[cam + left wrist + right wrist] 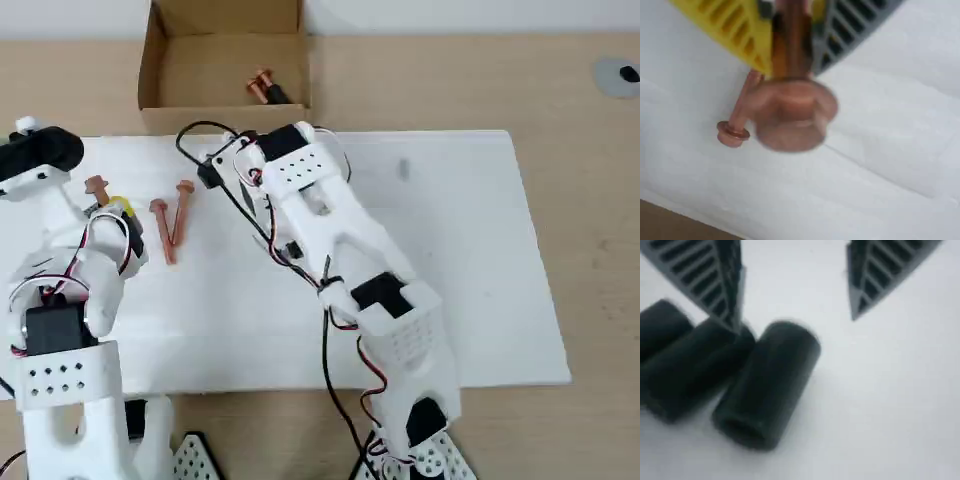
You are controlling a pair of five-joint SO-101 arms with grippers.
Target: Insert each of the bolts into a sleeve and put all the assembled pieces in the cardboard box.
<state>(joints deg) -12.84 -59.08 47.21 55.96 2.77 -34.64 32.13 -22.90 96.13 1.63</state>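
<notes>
My left gripper [790,55] is shut on a copper bolt [792,117], held just above the white mat with its head pointing away from the fingers. In the high view this held bolt [97,186] is at the mat's left edge. Two more bolts [163,230] [181,210] lie in a V on the mat to its right. My right gripper [795,315] is open above three black sleeves, the nearest sleeve [770,390] lying just below the gap. The cardboard box [155,70] at the back holds two assembled pieces [262,88].
The white mat [470,260] covers most of the wooden table. The right arm [300,170] stretches diagonally across the mat's middle, trailing cables [225,195]. Another bolt [735,130] lies on the mat behind the held one.
</notes>
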